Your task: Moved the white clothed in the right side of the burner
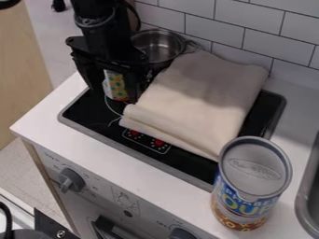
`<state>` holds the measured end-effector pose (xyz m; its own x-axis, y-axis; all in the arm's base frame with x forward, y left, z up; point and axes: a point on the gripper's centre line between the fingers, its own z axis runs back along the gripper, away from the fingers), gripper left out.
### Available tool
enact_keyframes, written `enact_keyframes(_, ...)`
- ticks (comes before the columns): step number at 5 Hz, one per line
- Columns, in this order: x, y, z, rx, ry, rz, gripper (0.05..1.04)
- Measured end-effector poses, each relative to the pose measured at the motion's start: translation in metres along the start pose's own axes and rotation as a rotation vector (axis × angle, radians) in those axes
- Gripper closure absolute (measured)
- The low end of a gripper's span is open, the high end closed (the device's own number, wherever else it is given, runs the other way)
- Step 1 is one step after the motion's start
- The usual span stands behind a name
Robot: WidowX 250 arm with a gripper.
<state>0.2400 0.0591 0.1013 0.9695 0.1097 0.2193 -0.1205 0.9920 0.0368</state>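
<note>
Presently, the white cloth [193, 102] is lying folded on the black stove [90, 112], just beside the claw [115, 95]; its two fingers stand apart, and one patterned can [116, 87] shows between them.

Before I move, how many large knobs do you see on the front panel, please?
2: the left knob, near the front panel's left end, and the right knob, cut off by the picture's bottom edge; more may be hidden.

One cloth [202, 98], one pot [157, 43], one soup can [249, 186], one patterned object [116, 86], two knobs [72, 179]
</note>
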Motion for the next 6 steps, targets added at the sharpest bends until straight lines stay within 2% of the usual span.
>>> enact_keyframes(1,-0.004,-0.001,-0.005,-0.003,0.023,0.017,0.085)
enact_keyframes(2,0.002,-0.016,-0.013,0.003,0.035,0.183,0.085)
enact_keyframes(3,0.013,-0.031,-0.009,-0.011,-0.002,0.360,0.085)
enact_keyframes(4,0.021,-0.045,-0.013,-0.007,0.030,0.508,0.129)
enact_keyframes(6,0.045,-0.064,-0.030,0.053,0.010,0.684,0.692)
